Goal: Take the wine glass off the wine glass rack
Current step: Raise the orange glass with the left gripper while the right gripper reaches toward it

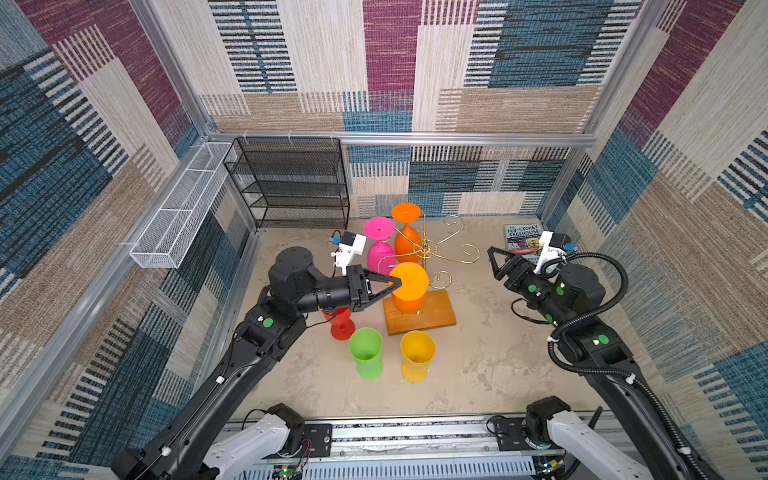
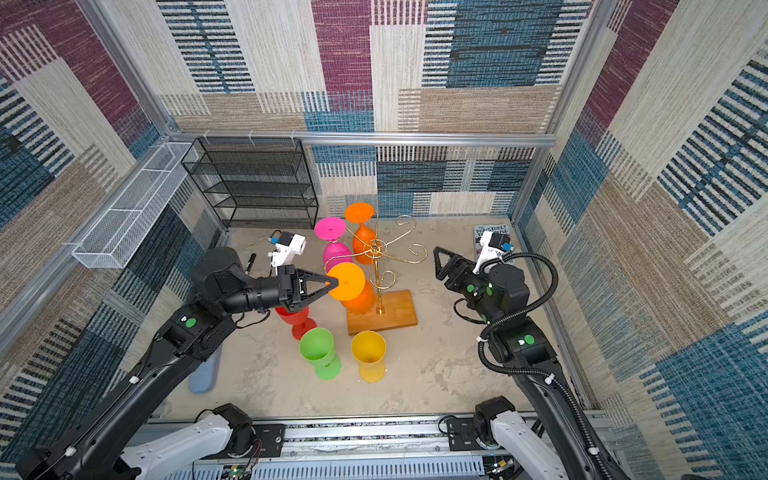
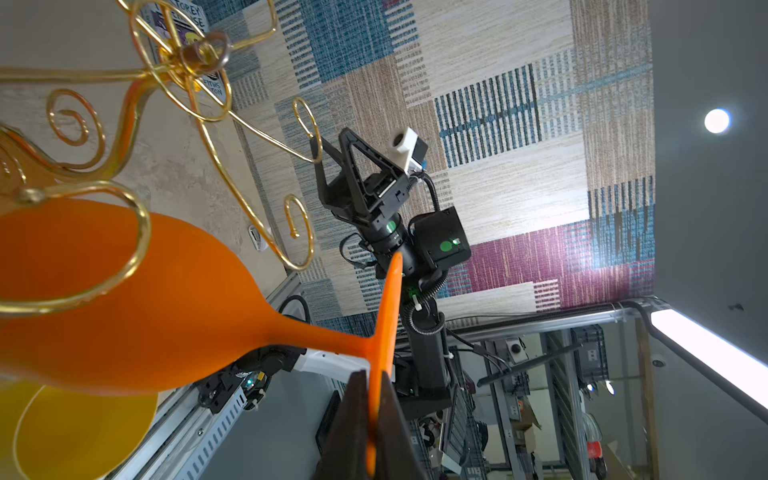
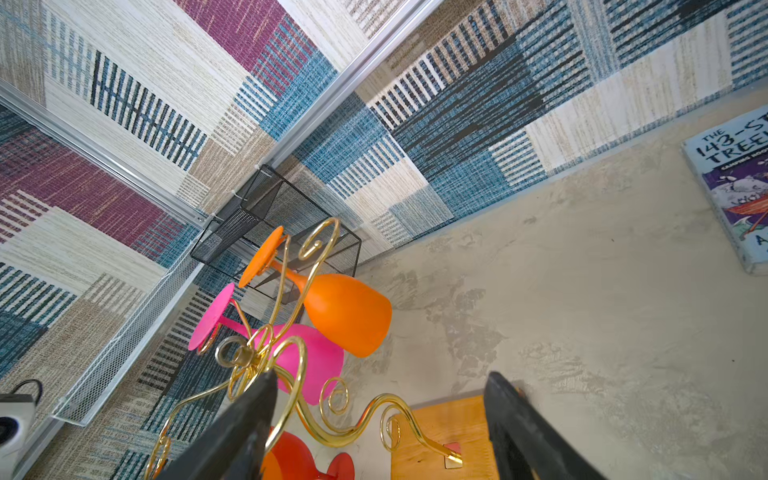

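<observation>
The wine glass rack [image 1: 426, 248] [image 2: 375, 247] is a gold wire tree on a brown wooden base [image 1: 434, 318]. An orange wine glass [image 1: 409, 282] [image 2: 347, 281] hangs upside down and tilted at the rack's near side. My left gripper [image 1: 397, 285] [image 3: 376, 399] is shut on the rim of its round foot. In the left wrist view a gold arm loops across the glass's bowl [image 3: 124, 291]; whether the stem still sits in an arm is unclear. My right gripper [image 1: 494, 262] [image 4: 382, 380] is open and empty, right of the rack.
A pink glass [image 1: 379, 228] and a second orange glass [image 1: 406, 214] hang on the rack's far arms. Green and yellow [image 1: 417, 357] glasses stand in front of the base, a red one left of it. A black mesh shelf [image 1: 291, 183], a white mesh basket [image 1: 183, 203] and a book [image 1: 519, 239] lie further back.
</observation>
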